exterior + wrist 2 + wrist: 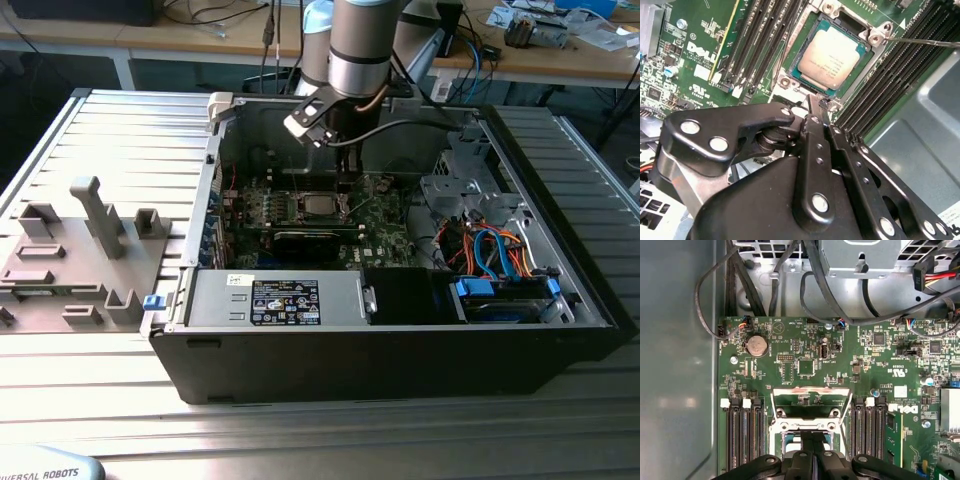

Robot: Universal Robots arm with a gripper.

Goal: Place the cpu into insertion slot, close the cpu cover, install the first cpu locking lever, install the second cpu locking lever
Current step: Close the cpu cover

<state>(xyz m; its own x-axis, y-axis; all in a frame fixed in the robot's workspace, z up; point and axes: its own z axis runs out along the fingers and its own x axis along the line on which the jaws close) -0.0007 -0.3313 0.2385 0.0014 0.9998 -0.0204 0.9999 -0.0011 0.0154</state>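
Cpu (832, 56) seated in insertion slot (811, 33), closed gripper (816, 103) at its edge, cpu cover (810, 390) raised

Robotics lab or electronics workshop. Open PC case (380, 365) sits on a ribbed metal table (130, 140), grey fixture blocks (100, 215) at frame left. Wooden benches (190, 38) with cables (215, 15) and loose parts (540, 25) run along the top edge.

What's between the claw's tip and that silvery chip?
Only the insertion slot's near rim, in the second wrist view; the cpu sits in it just beyond the claw.
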